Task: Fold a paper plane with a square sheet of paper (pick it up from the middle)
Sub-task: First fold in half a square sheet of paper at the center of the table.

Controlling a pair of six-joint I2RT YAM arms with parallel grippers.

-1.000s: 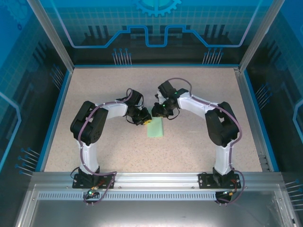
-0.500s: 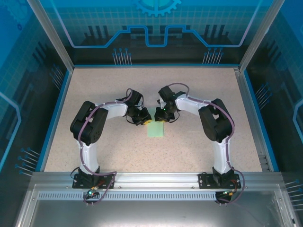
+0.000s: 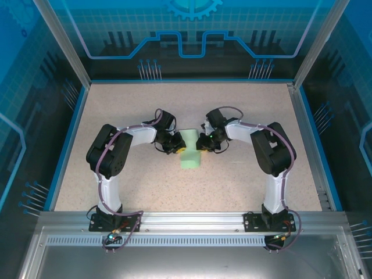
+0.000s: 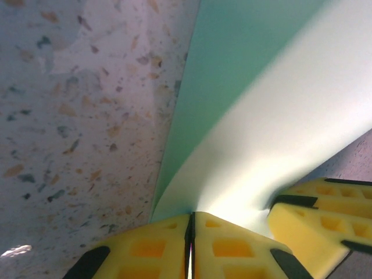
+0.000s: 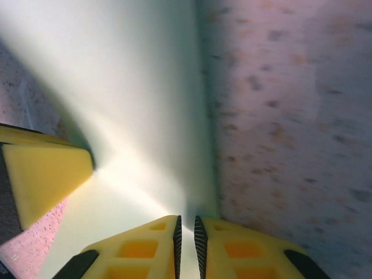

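The square sheet of paper (image 3: pixel 190 154) lies at the middle of the table (image 3: pixel 250 110), between the two grippers. From above we see it as a narrow, upright band of pale mint green rather than a full square. We judge from this that it has been doubled at least once along its length. No pointed nose or wings show, so we judge the plane to be far from finished. The corner folds and the wing folds seem to be left, though we cannot count the layers.

Close up, the paper (image 4: pixel 279 110) is plain and unmarked. It rises off the speckled surface in a smooth curve, with one shaded face and one brightly lit face.

The left gripper (image 4: pixel 192 220) has its yellow pads pressed together on the paper's edge. The right gripper (image 5: pixel 186 224) still shows a small gap between its pads, and the sheet (image 5: pixel 133 81) runs into it, but the pads are not yet pinching the paper. In the top view, the left gripper (image 3: pixel 177 147) and right gripper (image 3: pixel 202 143) touch the band from opposite sides.
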